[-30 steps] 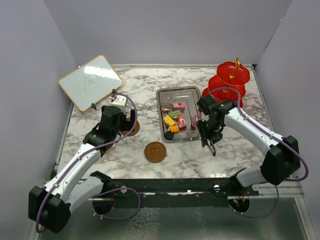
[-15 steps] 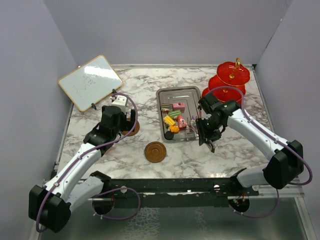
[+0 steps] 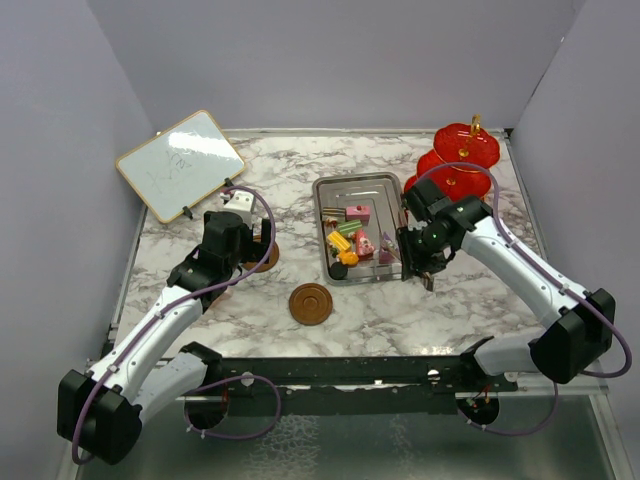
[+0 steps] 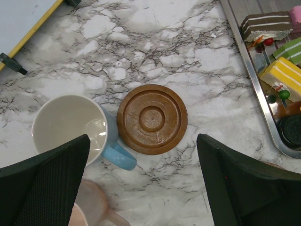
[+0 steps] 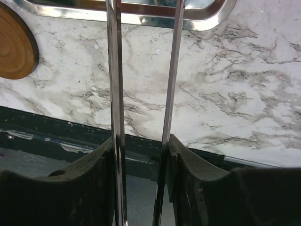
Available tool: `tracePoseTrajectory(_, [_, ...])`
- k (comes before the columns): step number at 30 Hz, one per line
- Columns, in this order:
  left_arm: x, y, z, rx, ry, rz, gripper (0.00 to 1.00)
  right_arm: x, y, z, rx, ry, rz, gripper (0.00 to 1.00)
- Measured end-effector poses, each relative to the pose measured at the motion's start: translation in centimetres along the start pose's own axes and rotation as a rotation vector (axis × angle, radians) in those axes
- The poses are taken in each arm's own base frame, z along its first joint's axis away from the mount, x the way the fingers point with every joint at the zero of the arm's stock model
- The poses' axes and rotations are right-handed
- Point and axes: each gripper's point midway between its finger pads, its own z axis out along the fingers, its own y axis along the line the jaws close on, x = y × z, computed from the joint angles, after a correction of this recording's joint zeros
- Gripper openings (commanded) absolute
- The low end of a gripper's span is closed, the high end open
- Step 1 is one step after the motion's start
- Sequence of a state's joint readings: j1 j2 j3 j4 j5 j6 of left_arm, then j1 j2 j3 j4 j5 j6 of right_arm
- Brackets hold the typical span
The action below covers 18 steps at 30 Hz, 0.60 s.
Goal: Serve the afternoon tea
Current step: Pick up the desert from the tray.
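Right tool (image 5: 142, 146) clamps tongs (image 5: 114, 70); left tool (image 4: 143, 138) gapes over one saucer (image 4: 152, 118), one blue cup (image 4: 68, 123), one pink cup (image 4: 91, 205).

- pale pink cup (image 4: 91, 207): cut by btm edge of left wrist view, rim partly behind a black pad (image 4: 47, 183) of the left gripper (image 4: 142, 140).
- light blue cup (image 4: 70, 127): near side under same pad.
- rectangular steel tray (image 4: 254, 80): runs off right edge, w/ yellow cake piece (image 4: 282, 77) and black round cake piece (image 4: 290, 132) clipped (pink cake piece (image 4: 297, 14) barely a corner).
- thin steel tongs (image 5: 115, 70): tips beyond top edge of right wrist view.
- round brown saucer (image 5: 14, 42): cut by that view's left edge.
- red translucent three-tier stand (image 3: 467, 148): lower tiers partly behind right arm (image 3: 505, 255), top view.
- wood-framed whiteboard (image 3: 180, 163): marks too faint to read.
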<state>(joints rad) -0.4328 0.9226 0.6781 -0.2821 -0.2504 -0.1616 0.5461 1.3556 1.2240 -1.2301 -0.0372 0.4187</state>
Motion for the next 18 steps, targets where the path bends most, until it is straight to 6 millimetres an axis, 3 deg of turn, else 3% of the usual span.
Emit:
tracePoseTrajectory(11, [0.1, 0.0, 0.1, 0.0, 0.004, 0.001, 0.99, 1.7, -0.7, 1.7, 0.023, 0.065, 0.001, 0.4])
tracePoseTrajectory(18, [0.2, 0.0, 0.2, 0.0, 0.009, 0.002, 0.99, 1.6, -0.6, 2.1, 0.016, 0.068, 0.0, 0.41])
